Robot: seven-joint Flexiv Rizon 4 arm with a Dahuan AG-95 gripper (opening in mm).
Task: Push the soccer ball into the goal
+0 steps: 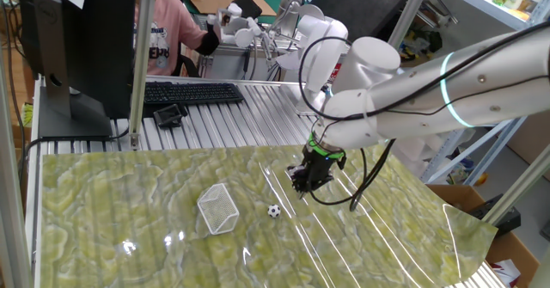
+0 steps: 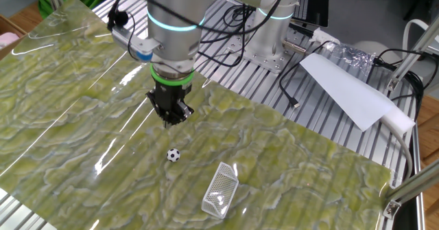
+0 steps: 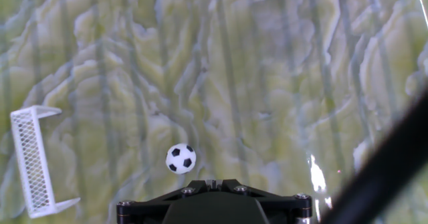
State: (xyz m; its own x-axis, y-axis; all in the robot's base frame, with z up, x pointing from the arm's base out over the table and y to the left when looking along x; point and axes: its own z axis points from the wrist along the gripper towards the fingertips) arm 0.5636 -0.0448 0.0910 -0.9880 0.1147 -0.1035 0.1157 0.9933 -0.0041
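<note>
Goal [image 1: 218, 209] lies left on the counter [image 1: 103, 211], ball [image 1: 273, 211] just right of it and apart, clenched empty tool [image 1: 308, 183] beyond the ball; risk, in my judgement: an off-centre nudge would roll it past the frame.

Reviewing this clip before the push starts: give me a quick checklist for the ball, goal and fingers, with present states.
1. Gripper shut for pushing: ok.
2. Ball free on the mat, not touched: ok.
3. Goal standing, near the ball but apart from it: ok.
4. Mat between ball and goal free of obstacles: ok.
5. Goal mouth faces the ball: ok in hand view.
6. Fingers low enough to meet the ball: not yet.
</note>
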